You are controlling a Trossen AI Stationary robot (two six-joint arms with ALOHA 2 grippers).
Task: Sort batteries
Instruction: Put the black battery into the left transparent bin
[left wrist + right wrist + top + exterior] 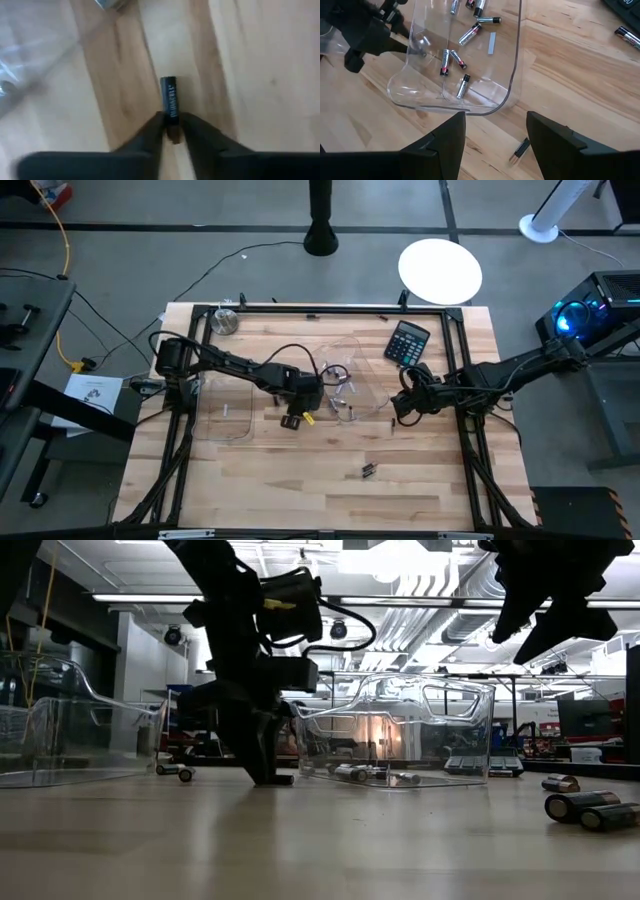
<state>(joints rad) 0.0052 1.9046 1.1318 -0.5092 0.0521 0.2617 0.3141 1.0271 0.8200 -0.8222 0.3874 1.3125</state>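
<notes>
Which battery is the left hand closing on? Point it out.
The dark battery lying on bare wood between the left hand's fingers, outside the clear tray. The others lie inside that tray or loose elsewhere on the table, none between fingers.

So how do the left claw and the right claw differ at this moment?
The left claw is down at the table top, while the right claw hangs above the wood. The left claw is closed around a dark battery; the right claw is open and empty, with a loose battery lying below it. Both stand beside the clear tray holding batteries.
</notes>
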